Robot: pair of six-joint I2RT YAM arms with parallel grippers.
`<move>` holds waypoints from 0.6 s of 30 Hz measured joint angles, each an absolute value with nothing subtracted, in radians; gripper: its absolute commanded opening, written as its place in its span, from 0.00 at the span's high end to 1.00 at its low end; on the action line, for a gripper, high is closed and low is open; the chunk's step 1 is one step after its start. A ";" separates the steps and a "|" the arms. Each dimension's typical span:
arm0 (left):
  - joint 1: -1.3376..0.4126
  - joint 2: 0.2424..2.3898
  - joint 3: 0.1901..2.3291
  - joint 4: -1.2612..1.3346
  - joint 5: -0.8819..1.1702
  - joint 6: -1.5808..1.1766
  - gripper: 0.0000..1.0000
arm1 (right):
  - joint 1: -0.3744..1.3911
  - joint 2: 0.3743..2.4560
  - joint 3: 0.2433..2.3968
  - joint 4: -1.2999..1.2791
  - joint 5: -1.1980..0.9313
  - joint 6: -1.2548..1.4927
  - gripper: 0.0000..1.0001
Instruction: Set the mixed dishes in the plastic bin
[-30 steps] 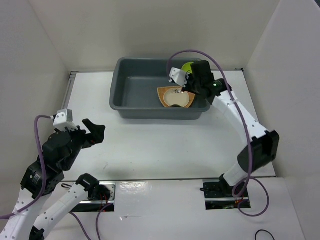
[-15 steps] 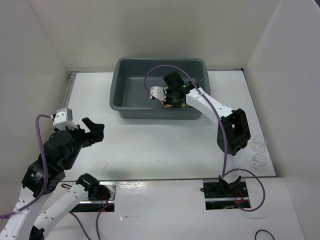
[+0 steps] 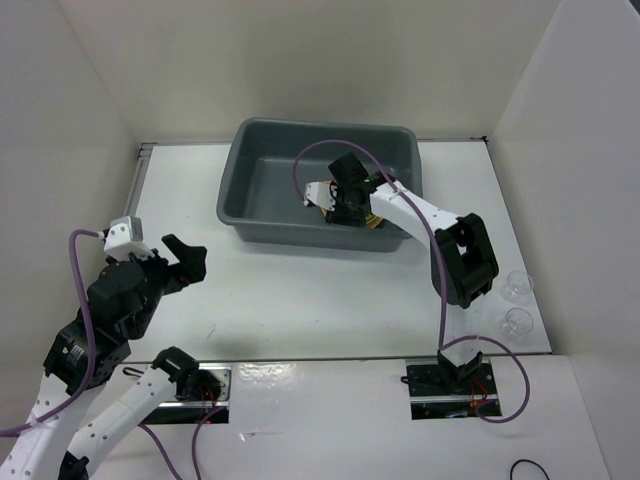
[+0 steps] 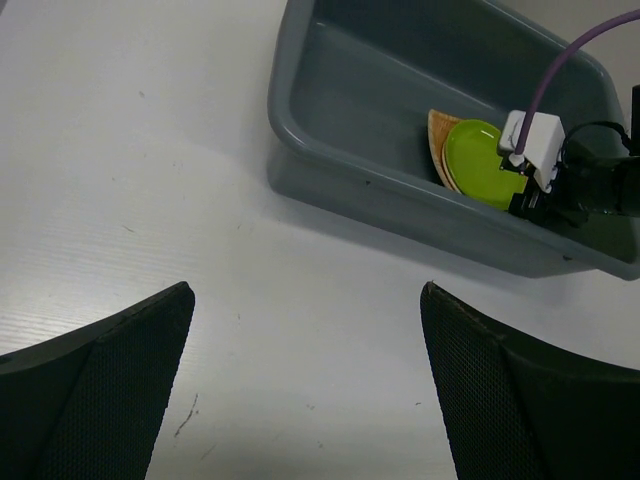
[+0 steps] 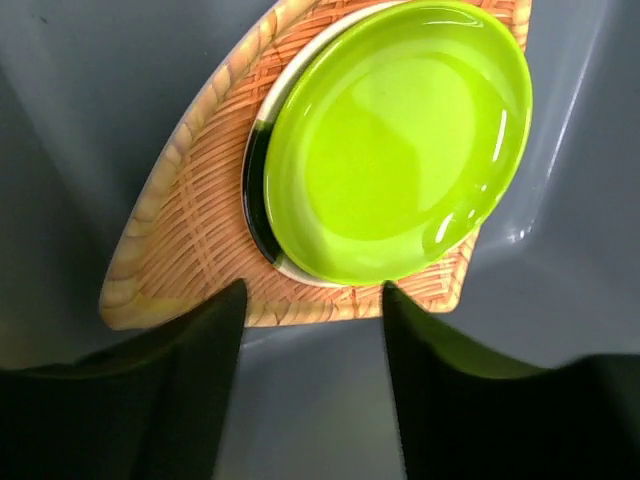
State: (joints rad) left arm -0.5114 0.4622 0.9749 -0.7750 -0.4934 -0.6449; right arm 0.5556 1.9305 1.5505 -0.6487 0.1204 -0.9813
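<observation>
In the right wrist view a lime-green round plate [image 5: 395, 150] lies on a small cream saucer [image 5: 262, 215], which rests on an orange woven fan-shaped plate [image 5: 185, 235]. The stack sits on the floor of the dark grey plastic bin [image 5: 320, 400]. My right gripper [image 5: 315, 300] is open just in front of the stack, holding nothing. From above, the right gripper [image 3: 345, 205] is inside the plastic bin [image 3: 240, 180] and hides the stack. Two small clear cups [image 3: 517, 285] [image 3: 518, 322] stand on the table at the right. My left gripper [image 3: 185, 262] hangs open over bare table.
The left wrist view shows the plastic bin [image 4: 400, 195] ahead with the lime-green plate [image 4: 480, 165] inside, and the left gripper [image 4: 305, 400] over white tabletop. White walls enclose the table on three sides. The right arm stretches over the bin's right wall.
My right gripper has carried the lime-green plate from the bin's far right corner down into the bin, set it on the saucer and opened. The left arm has not moved.
</observation>
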 measured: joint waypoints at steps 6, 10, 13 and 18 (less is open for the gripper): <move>-0.511 0.462 0.975 -0.776 -0.496 -0.660 0.00 | 0.556 1.863 1.608 -0.672 0.121 -0.937 0.17; -0.511 0.462 0.975 -0.776 -0.497 -0.661 0.00 | 0.545 1.703 1.628 -0.609 0.187 -0.875 0.02; -0.511 0.462 0.975 -0.776 -0.497 -0.661 0.00 | 0.482 1.543 1.581 -0.563 0.233 -0.819 0.02; -0.511 0.447 0.966 -0.776 -0.497 -0.662 0.00 | 0.197 1.386 1.465 -0.619 0.319 -0.677 0.02</move>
